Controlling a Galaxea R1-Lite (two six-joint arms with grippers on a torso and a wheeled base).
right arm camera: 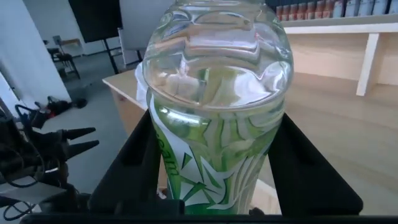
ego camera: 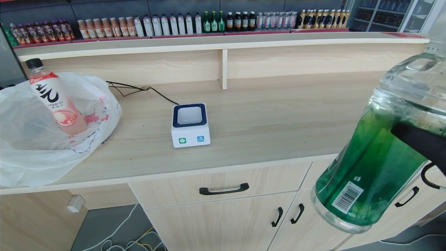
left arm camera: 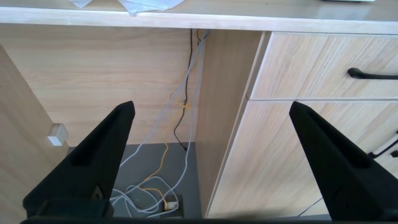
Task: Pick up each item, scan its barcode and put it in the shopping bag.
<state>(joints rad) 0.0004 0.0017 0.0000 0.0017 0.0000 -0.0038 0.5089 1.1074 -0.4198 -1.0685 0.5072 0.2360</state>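
Though pale, wooden counter (ego camera: 278, 115), bottles (ego camera: 181, 24) behind.

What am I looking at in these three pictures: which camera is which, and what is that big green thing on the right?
This is a two-armed robot at a shop counter. The wide picture comes from its head, looking down at the counter. The other two come from cameras on its wrists, so each looks out between that arm's own two black fingers. The green thing is a green-labelled bottle, clamped in the right gripper and held up close to the head camera. The left gripper is open and empty, low down, facing the cabinet. On the counter stand a white barcode scanner and, at the left, a plastic shopping bag with a pink drink bottle inside.
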